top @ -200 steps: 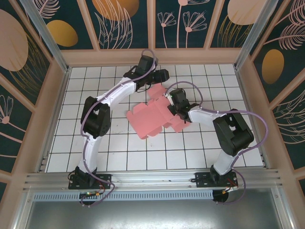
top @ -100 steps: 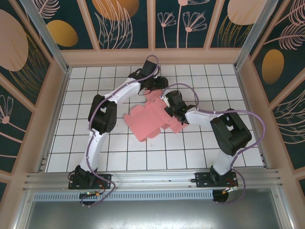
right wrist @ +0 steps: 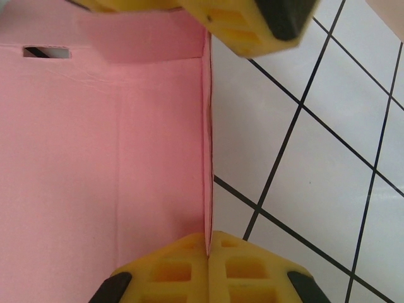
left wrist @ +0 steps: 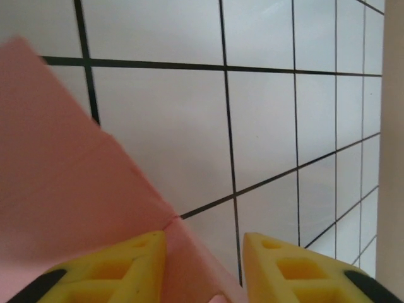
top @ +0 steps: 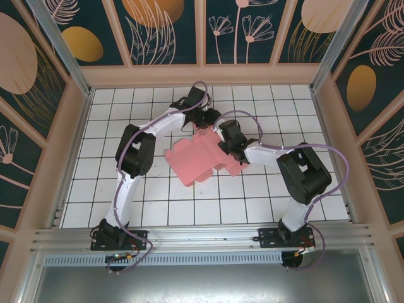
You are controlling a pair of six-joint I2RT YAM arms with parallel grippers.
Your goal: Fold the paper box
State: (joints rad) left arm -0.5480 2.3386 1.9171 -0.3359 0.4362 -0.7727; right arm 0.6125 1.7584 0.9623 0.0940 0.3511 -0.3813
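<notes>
The paper box (top: 199, 158) sits around the middle of the white tiled table (top: 126, 202), partly folded with flaps sticking out. The right gripper (right wrist: 208, 238) is pinched fully closed on a thin upright wall on the box's right side. The left gripper (left wrist: 205, 246) is over at the far edge, jaws partly apart with a pink flap edge running between them. Can't really tell if the pads touch the card.

end effector (right wrist: 207, 245) pinching paper box (right wrist: 101, 158) wall
</notes>
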